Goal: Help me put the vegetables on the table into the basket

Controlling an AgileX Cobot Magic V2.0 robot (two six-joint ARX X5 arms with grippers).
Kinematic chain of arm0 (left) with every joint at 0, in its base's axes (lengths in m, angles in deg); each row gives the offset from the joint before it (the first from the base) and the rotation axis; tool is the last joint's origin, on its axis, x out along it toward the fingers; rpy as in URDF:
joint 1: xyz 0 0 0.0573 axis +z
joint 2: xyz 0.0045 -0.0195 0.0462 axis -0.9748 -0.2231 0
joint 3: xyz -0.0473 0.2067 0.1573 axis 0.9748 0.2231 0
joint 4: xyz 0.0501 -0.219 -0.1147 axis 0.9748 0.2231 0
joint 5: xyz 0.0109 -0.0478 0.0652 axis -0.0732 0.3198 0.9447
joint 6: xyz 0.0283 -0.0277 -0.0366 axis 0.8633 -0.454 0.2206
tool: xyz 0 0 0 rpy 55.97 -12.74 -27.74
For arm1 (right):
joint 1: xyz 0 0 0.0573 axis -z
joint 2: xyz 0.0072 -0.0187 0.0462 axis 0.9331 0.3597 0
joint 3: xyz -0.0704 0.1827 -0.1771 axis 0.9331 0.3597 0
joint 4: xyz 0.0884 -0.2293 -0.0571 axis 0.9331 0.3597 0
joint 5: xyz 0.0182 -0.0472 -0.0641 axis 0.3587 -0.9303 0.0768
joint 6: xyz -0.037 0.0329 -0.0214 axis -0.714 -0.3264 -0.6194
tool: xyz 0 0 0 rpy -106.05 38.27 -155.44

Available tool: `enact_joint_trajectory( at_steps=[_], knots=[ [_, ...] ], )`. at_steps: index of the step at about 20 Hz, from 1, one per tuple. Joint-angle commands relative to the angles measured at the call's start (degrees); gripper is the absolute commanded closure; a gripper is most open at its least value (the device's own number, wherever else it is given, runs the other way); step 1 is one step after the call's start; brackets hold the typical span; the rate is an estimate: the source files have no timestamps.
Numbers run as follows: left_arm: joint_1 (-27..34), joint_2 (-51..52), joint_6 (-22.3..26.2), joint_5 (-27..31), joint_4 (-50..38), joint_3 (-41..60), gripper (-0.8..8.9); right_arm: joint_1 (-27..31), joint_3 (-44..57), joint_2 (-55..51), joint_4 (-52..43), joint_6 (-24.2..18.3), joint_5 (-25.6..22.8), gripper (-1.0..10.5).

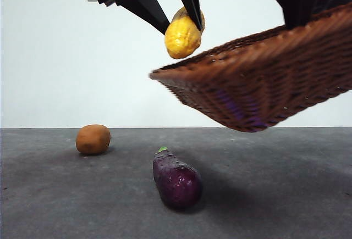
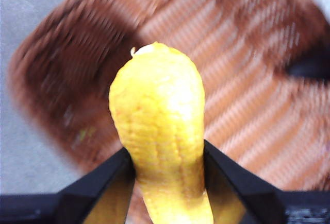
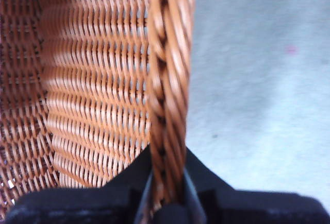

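The left gripper [image 1: 177,23] hung in the upper middle of the front view with its jaws clamped on the corn cob [image 1: 183,33], holding the cob's narrower end so that the rounded yellow end pointed down, just above and beside the low rim of the basket [image 1: 258,79]. In the left wrist view the cob [image 2: 157,147] sat between the two black jaws with the blurred woven floor of the basket [image 2: 247,105] spread behind it, which suggests the cob was lined up over the basket so it could be let go into it. The basket itself was off the counter [image 1: 286,195], tilted, its low corner at centre frame and its high side rising to the upper right, where the right gripper [image 1: 305,3] came in dark from the top edge. The right wrist view showed that gripper [image 3: 167,183] with its jaws closed on the braided rim [image 3: 170,80], one on each side of the wall; the tilt probably offered the open mouth toward the cob. The potato [image 1: 93,139] lay on the counter at the left of the frame and the eggplant [image 1: 176,180] at lower centre, well apart from each other, both yet to be collected.
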Motion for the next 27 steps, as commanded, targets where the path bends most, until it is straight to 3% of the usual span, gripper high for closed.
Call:
enact_joint_trajectory(
  at_steps=[1, 5, 8, 11, 13, 16, 27],
  knots=[
    [0.35, -1.07, -3.30, -1.16, -0.59, 0.35, 7.45, -1.70, 0.17, -0.44, -0.46, 2.27, -0.02, 9.6],
    [0.52, -1.38, -3.41, -1.66, -0.02, 0.35, 4.38, -3.28, 0.17, -0.44, -0.33, 3.34, -0.24, 9.6],
    [0.90, -1.38, -3.58, -1.49, 0.22, 0.35, 3.43, -3.28, 0.17, -0.44, -0.37, 3.50, -0.22, 9.6],
    [0.96, -1.38, -2.23, -1.46, 0.22, 0.35, 3.37, -3.23, 0.17, -0.44, -0.39, 3.43, -1.40, 9.6],
    [1.18, -1.31, 1.42, -1.44, 0.48, 0.35, 3.37, -3.15, 0.17, -0.44, -0.37, 3.02, -3.58, 9.6],
    [4.17, -1.01, 4.50, 3.48, 2.93, 0.35, 3.38, -1.49, 0.17, -0.44, 0.04, 1.99, -4.70, 9.6],
    [26.16, -4.63, 11.98, 3.87, 2.69, 0.35, 3.39, 6.71, 0.17, -0.44, 0.98, -1.49, -4.72, 9.6]
  ],
)
